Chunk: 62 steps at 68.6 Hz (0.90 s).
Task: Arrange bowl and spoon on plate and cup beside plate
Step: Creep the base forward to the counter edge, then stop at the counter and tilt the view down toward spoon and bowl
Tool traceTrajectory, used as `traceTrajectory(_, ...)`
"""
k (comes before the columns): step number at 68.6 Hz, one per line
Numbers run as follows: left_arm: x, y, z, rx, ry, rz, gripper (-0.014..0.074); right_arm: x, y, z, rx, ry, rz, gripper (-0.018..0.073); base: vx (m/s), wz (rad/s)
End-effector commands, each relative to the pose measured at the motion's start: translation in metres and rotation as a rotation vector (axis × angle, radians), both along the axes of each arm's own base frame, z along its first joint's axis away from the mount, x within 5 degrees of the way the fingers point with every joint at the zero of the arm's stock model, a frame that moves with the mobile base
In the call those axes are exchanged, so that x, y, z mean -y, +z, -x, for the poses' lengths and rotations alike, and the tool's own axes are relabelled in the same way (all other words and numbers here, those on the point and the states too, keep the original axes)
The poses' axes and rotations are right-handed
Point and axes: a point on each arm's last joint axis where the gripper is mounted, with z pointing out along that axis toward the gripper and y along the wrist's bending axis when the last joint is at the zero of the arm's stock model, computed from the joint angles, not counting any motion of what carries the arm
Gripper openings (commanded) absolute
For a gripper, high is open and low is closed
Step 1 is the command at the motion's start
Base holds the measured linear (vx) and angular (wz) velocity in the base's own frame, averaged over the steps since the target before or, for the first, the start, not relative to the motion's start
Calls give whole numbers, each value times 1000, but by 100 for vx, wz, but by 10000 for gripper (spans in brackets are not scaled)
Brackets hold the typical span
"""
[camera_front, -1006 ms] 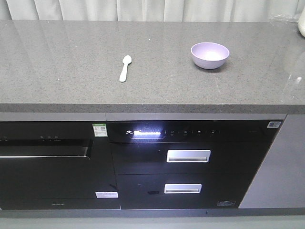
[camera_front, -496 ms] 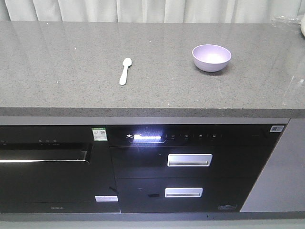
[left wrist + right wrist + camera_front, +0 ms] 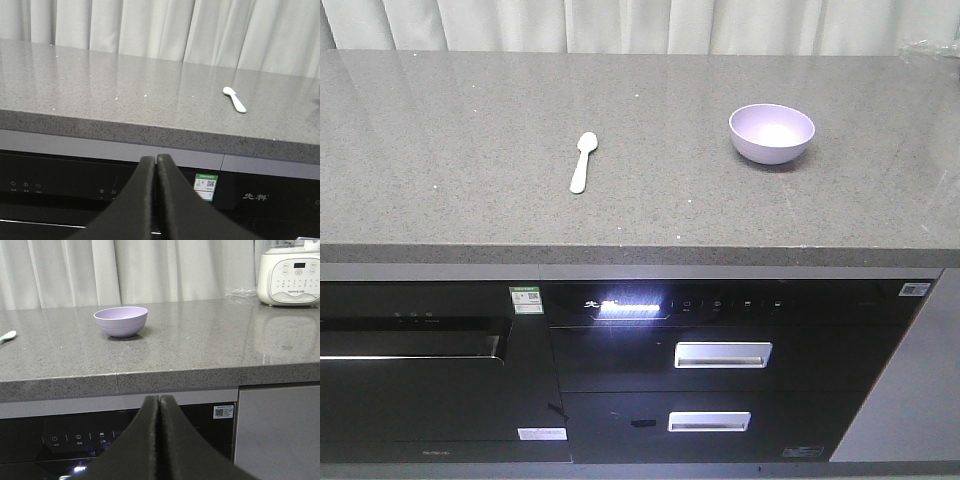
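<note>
A lavender bowl (image 3: 772, 134) sits upright on the grey counter (image 3: 460, 140), right of centre; the right wrist view shows the bowl (image 3: 121, 321) too. A pale spoon (image 3: 583, 161) lies left of it, scoop pointing away, and the spoon (image 3: 234, 99) appears again in the left wrist view. The plate and the cup are out of view. My left gripper (image 3: 156, 159) hangs shut and empty in front of the cabinet, higher than the counter edge. Equally high, my right gripper (image 3: 159, 399) is shut with nothing in it.
A white kitchen appliance (image 3: 291, 272) stands at the counter's far right, with clear plastic wrap (image 3: 241, 292) beside it. White curtains (image 3: 620, 25) hang behind. Black built-in appliances with drawer handles (image 3: 723, 354) fill the cabinet front below the counter.
The front view has shifted: counter, bowl and spoon sit slightly lower and further right in the frame. Bowl and spoon keep their places on the counter.
</note>
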Motion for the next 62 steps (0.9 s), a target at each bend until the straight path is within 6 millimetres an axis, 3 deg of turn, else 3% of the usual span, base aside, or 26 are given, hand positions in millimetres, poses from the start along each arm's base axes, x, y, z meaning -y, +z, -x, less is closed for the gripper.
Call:
traceTrajectory(1,0,0,0,62,-2,4,-6,-1,4,0,69,7,18,-1,2,0)
traceTrajectory(62,0,0,0,62,-2,4,-6,-1,4,0,69,7,18,-1,2,0)
